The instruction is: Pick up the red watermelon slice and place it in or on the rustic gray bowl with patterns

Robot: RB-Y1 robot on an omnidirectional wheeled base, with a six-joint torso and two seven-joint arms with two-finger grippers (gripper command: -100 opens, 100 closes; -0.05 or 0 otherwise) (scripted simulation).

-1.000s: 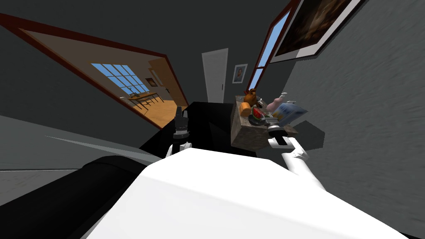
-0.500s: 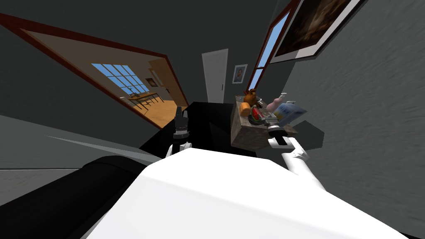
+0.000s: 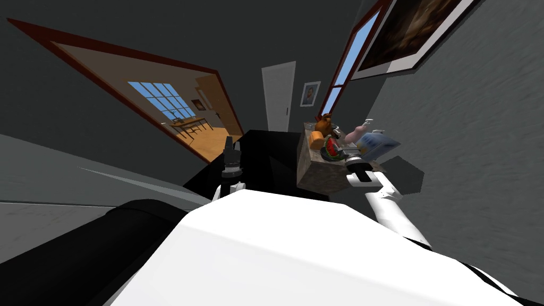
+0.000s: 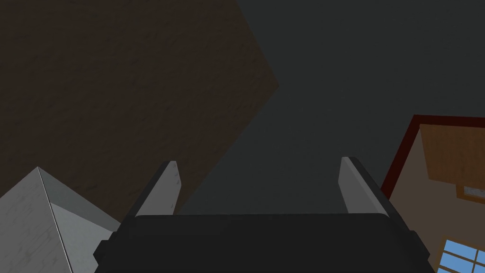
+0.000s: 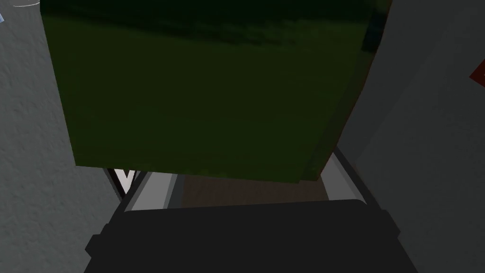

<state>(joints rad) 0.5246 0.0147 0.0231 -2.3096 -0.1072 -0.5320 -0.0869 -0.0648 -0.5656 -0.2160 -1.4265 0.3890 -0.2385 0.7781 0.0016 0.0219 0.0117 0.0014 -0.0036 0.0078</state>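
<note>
Right claw (image 5: 246, 187): fingers spread wide, nothing clamped — the dark green rind lies across them.
Watermelon slice (image 3: 331, 148): on the table (image 3: 319, 178) at the robot's 1 o'clock, rind facing the claw, which probably suits a side grasp.
Left claw (image 4: 258, 166): open and empty at 11 o'clock — clear of the work.

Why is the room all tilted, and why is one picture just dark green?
Head view: a very wide, rolled lens slants everything and splays the walls; nothing itself leans. Right wrist view: the watermelon slice sits right against the camera, its green rind unlit, so it looks dark. Left wrist view: dim too, no glare.
</note>
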